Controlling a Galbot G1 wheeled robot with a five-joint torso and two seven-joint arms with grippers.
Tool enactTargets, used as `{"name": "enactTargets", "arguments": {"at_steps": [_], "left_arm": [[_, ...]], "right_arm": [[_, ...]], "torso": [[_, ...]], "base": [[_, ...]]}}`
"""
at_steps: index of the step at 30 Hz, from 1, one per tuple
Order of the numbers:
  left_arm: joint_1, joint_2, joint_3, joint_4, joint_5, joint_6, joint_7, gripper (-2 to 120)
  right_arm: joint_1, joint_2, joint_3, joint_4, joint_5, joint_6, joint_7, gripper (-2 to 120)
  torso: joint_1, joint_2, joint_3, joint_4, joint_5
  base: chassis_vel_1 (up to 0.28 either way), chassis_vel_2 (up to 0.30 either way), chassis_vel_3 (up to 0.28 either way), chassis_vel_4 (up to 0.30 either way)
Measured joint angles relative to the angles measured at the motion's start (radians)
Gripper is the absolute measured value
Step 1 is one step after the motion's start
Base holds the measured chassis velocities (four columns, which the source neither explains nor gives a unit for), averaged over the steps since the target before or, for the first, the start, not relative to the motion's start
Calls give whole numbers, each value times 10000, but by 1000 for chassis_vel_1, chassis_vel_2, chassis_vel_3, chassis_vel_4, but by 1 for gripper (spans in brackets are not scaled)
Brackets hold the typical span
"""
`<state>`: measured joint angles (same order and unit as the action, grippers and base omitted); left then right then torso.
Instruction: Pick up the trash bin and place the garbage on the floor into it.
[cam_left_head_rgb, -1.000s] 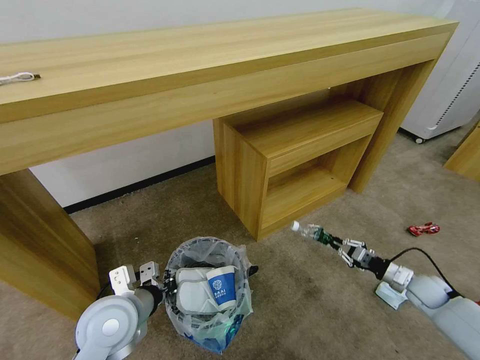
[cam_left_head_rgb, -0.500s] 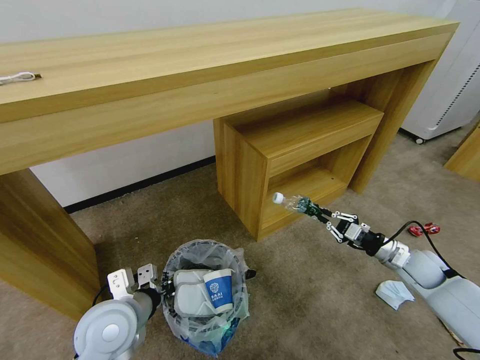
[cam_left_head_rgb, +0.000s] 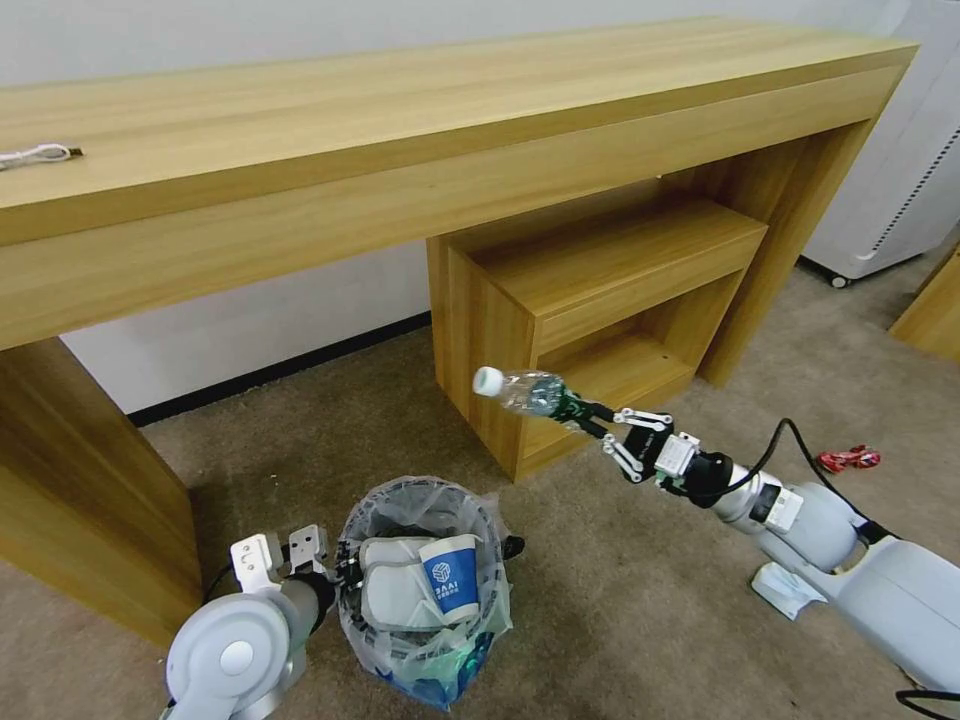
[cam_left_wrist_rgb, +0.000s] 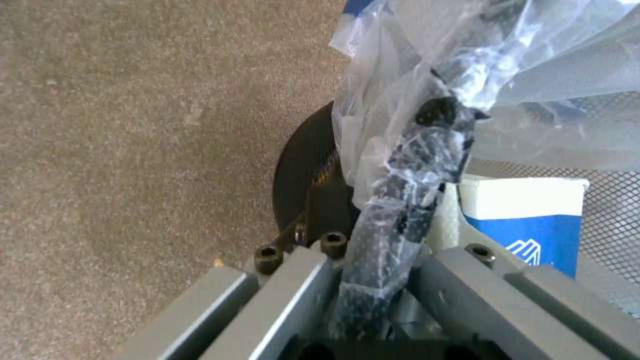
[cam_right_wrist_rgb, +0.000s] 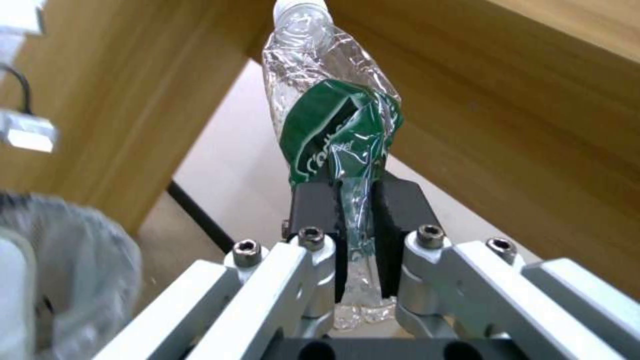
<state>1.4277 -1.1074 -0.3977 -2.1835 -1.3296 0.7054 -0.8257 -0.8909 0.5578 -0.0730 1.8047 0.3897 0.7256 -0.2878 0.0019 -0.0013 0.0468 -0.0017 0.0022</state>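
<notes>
The trash bin (cam_left_head_rgb: 425, 590) stands on the floor (cam_left_head_rgb: 620, 600), its rim pinched through the plastic liner by the left claw (cam_left_head_rgb: 345, 572). Inside lie a white slipper (cam_left_head_rgb: 392, 592) and a blue-white paper cup (cam_left_head_rgb: 448, 580) bearing a white hexagon logo, its lettering too small to read. The right claw (cam_left_head_rgb: 588, 415) pinches a crushed bottle (cam_left_head_rgb: 520, 390) in the air, up and to the right of the bin. It should bring the cap over the opening's middle before releasing. The green label reads partly "C'est…". A red wrapper (cam_left_head_rgb: 847, 459) and a tissue (cam_left_head_rgb: 785, 590) remain on the carpet.
</notes>
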Motion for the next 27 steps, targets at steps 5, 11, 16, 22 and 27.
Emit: {"name": "enactTargets", "arguments": {"at_steps": [5,11,16,22,27], "left_arm": [[-275,1,233,269,-46,-1,-12,0],[-424,-88,395,433,-29,-5,-12,0],[-703,-146,497,603,-75,-16,-62,0],[-899,-176,484,611,-274,-31,-169,0],[-998,-80,358,502,-606,-36,-354,0]], "right_arm": [[288,-45,-659,331,7,-205,206,7],[765,-1,-1396,410,29,-279,428,7],[1439,49,-2446,630,274,-376,734,7],[1896,202,-3261,641,390,-393,856,7],[2193,195,-3947,820,554,-453,898,7]], "torso": [[0,0,1,-1,1],[0,0,1,0,0],[0,0,0,-1,1],[0,0,1,-1,1],[0,0,0,-1,-1]], "base": [[0,0,0,0],[0,0,0,0],[0,0,0,0],[0,0,0,0],[0,0,0,0]]}}
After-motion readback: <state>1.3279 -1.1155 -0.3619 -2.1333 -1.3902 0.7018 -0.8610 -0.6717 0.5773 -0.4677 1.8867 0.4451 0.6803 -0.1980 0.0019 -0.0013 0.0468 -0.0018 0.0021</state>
